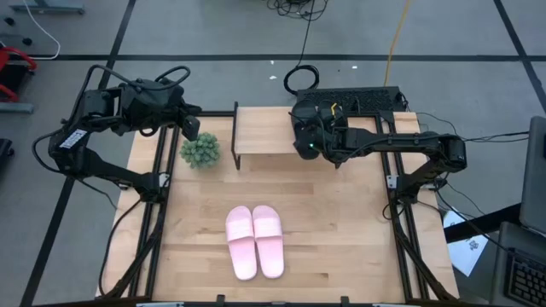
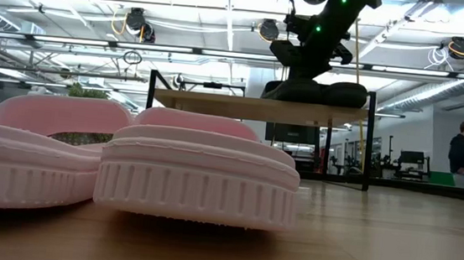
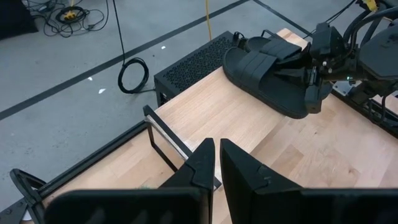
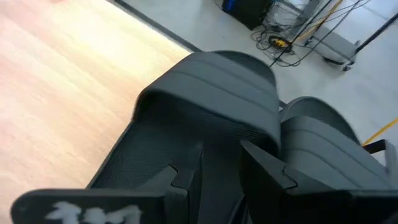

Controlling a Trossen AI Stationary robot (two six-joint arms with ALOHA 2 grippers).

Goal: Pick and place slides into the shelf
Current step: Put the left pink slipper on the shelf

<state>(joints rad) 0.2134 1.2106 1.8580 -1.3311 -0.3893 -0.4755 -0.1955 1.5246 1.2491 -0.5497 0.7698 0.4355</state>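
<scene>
**Black pair on the shelf, pink pair on the table**

The right gripper [image 1: 305, 136] hangs over the right end of the shelf [image 1: 264, 128], directly above the black slides [image 3: 267, 65]. In the right wrist view its two dark fingers [image 4: 261, 163] straddle the inner side wall of one black slide [image 4: 205, 93], just behind the wide strap; the jaws stand a little apart with that wall between them, and whether they actually press on it cannot be told. The second black slide [image 4: 323, 137] lies touching the first, just beyond one finger. In the low view both black slides rest on the plank top below the gripper.

The left gripper [image 1: 191, 128] waits beyond the shelf's left end, above a small green plant [image 1: 200, 151], its jaws together and empty. The shelf's near corner lies just ahead of its fingertips [image 3: 205, 163].

The pink slides [image 1: 254, 240] sit side by side on the table [image 1: 358, 230], well away from both sets of jaws.
</scene>
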